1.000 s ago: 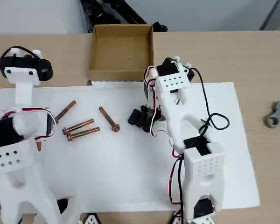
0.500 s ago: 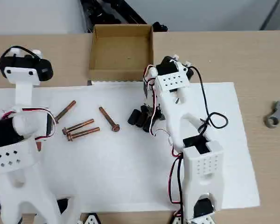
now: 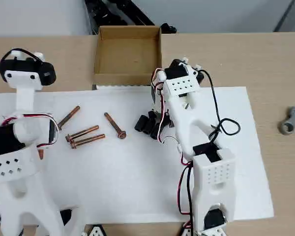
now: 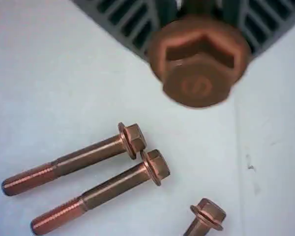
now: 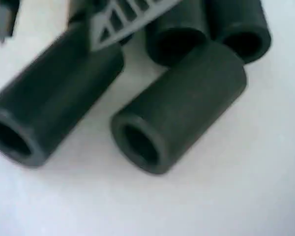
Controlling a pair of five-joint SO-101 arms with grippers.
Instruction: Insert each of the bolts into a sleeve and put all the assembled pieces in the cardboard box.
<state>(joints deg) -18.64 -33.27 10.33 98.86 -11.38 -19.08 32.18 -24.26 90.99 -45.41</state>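
Note:
Several copper bolts lie on the white sheet (image 3: 128, 182), among them a pair side by side (image 3: 82, 132) (image 3: 88, 140) and one further right (image 3: 115, 125). My left gripper (image 4: 199, 29) is shut on another bolt (image 4: 199, 64), head toward the camera, above the pair (image 4: 73, 160) (image 4: 101, 191). Black sleeves (image 3: 147, 124) lie clustered mid-sheet. My right gripper (image 3: 160, 118) hangs low over them, open, one finger (image 5: 123, 17) beside a sleeve (image 5: 49, 108), with another sleeve (image 5: 182, 108) close by. The cardboard box (image 3: 128, 54) stands open at the back.
A small grey part (image 3: 290, 120) lies on the bare wood at the far right. Red, white and black cables (image 3: 221, 128) trail along the right arm. The front half of the sheet is free.
The right arm has shifted very slightly over the sleeves. The left arm, its bolt and the loose bolts have not moved.

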